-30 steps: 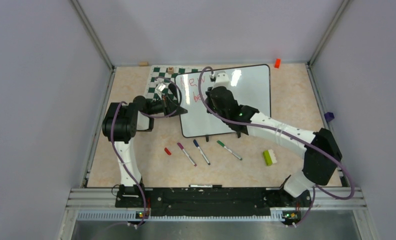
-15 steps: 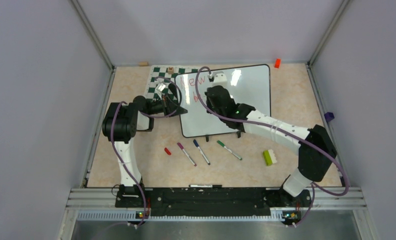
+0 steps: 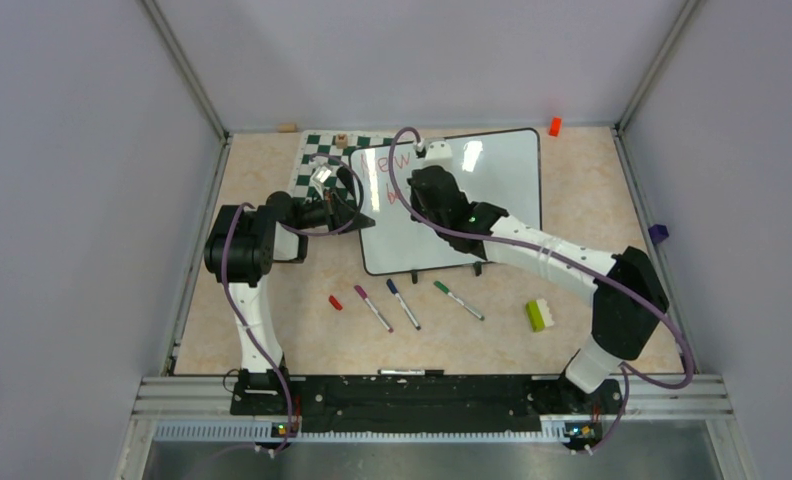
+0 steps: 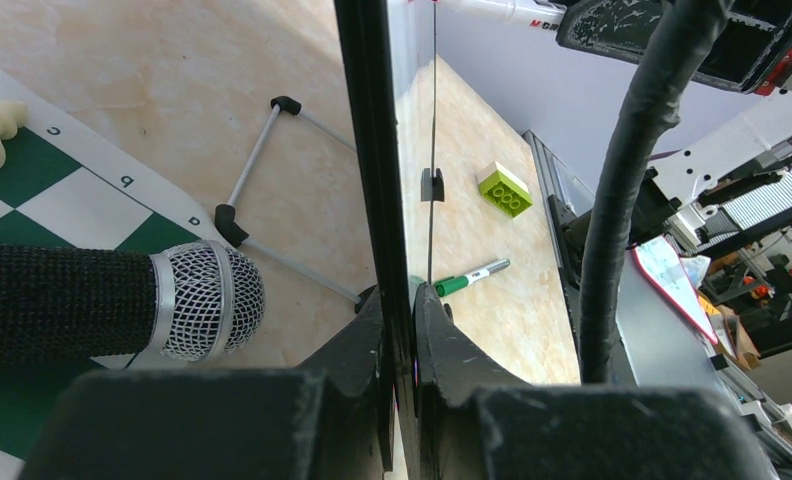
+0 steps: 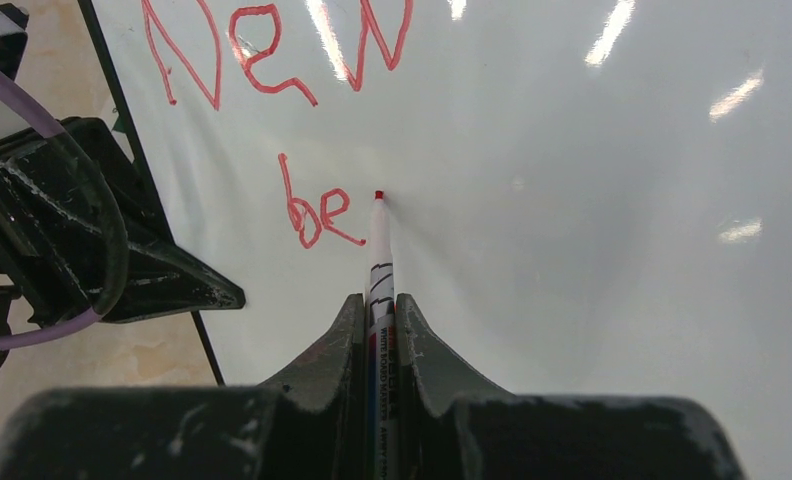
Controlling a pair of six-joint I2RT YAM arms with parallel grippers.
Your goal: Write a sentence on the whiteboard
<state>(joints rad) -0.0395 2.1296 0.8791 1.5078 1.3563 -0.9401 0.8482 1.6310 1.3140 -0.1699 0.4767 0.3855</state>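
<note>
Red handwriting, the sentence (image 5: 290,200), reads "New" on one line and "be" below it, near the left edge of the whiteboard (image 3: 507,185). The board stands tilted on its small black feet at the far middle of the table (image 3: 272,320), with its far left corner over the green-and-white chessboard mat (image 3: 314,152). The right gripper (image 5: 378,305) is clamped on a red marker (image 5: 380,262), whose tip touches the glossy surface just right of the "e". The left gripper (image 4: 397,310) pinches the board's thin black frame on its left side, one finger on each face. A mesh-headed microphone (image 4: 197,302) shows beside it in the left wrist view. In front of the board lie a red cap (image 3: 335,302), a purple marker (image 3: 373,308), a blue marker (image 3: 403,303) and a green marker (image 3: 459,300), with a green-and-white brick (image 3: 540,315) further right.
</note>
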